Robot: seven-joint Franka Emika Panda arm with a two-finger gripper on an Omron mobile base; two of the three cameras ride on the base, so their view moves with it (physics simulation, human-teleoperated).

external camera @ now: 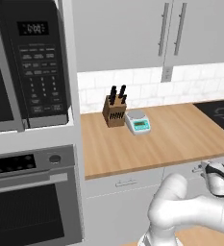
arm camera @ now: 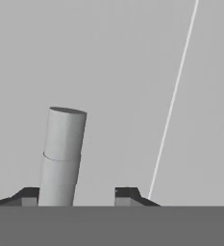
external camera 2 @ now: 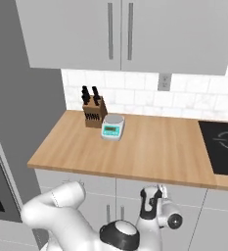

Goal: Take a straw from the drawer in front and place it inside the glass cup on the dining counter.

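My gripper (arm camera: 79, 194) is pushed up against the light-grey drawer (external camera: 180, 169) under the wooden worktop, and its jaws straddle the drawer's silver bar handle (arm camera: 63, 153). The handle lies against the left finger (arm camera: 29, 194), while a clear gap separates it from the right finger (arm camera: 128, 194). From the base, the gripper (external camera: 205, 168) is at the far right of the left view and the gripper (external camera 2: 153, 188) is low in the middle of the right view, at the closed drawer front (external camera 2: 132, 186). The straw and the glass cup are out of view.
On the worktop (external camera: 171, 139) stand a knife block (external camera: 114, 111) and a small kitchen scale (external camera: 138, 122). A black cooktop (external camera 2: 223, 144) is set in at the right. An oven (external camera: 31, 202) and a microwave (external camera: 31, 62) fill the tall unit at the left. Grey wall cabinets (external camera 2: 120, 32) hang above.
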